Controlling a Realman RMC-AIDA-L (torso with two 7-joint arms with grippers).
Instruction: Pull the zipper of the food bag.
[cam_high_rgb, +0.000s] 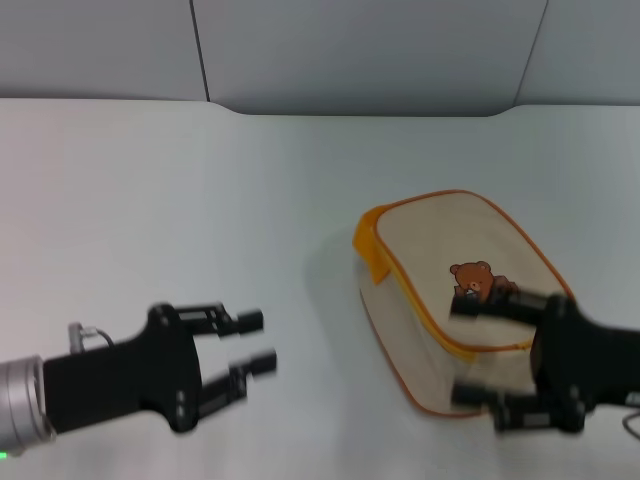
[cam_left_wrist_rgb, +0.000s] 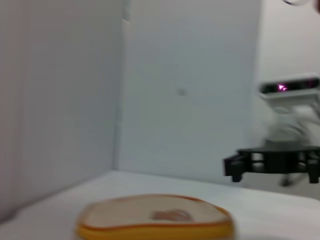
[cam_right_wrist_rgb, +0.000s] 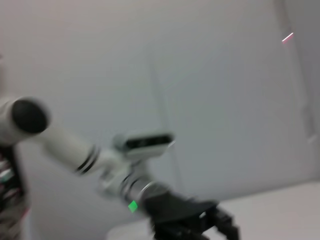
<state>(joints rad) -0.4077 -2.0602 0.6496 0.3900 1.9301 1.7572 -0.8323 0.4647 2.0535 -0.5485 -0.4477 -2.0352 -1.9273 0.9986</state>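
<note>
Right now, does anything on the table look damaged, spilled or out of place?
Nothing stands out. The food bag lies flat and intact on the table, the right gripper open over its near end, the left gripper open and apart.

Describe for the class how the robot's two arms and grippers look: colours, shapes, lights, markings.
Each arm ends in a matte black, blocky gripper with two slim fingers: the left gripper and the right gripper. The left has a silver metal wrist ring. The wrist views show white tubular arm links with black bands, a pale camera bar, a green light on the left arm and a pink one on the right.
</note>
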